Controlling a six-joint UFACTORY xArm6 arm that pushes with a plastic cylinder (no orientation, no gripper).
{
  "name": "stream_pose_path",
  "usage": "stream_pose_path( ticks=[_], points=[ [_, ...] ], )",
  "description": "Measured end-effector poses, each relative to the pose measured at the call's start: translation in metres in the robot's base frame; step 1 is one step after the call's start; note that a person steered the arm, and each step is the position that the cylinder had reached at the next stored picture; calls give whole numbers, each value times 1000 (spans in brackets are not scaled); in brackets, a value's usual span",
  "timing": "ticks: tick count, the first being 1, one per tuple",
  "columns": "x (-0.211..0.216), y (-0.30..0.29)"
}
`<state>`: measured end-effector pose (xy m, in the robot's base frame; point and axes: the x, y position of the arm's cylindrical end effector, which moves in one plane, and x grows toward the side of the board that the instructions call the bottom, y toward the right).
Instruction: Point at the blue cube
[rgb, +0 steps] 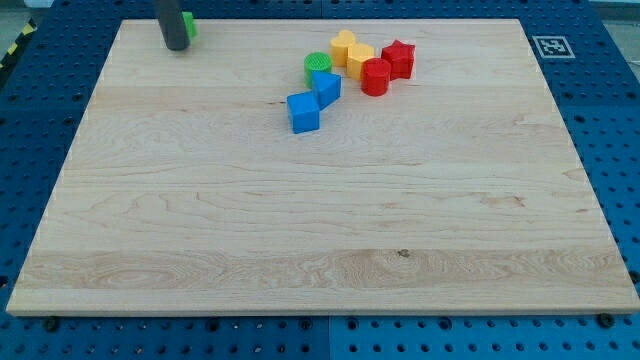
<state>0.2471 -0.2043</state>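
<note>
A blue cube (303, 112) sits on the wooden board (320, 230), a little above and left of the middle. A second blue block (326, 88) touches its upper right corner. My tip (176, 46) is at the board's top left, far to the left of the blue cube. It stands against a green block (189, 26) that it mostly hides.
A green cylinder lies just above the blue blocks, and a cluster lies to their right: two yellow blocks (343, 45) (360, 58), a red cylinder (376, 77) and a red star (399, 59). A marker tag (551, 47) sits off the board's top right corner.
</note>
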Motion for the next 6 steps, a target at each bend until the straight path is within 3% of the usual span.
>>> stream_pose_path(
  ticks=[2, 4, 6],
  points=[
    [38, 78],
    [40, 82],
    [51, 135]
  ],
)
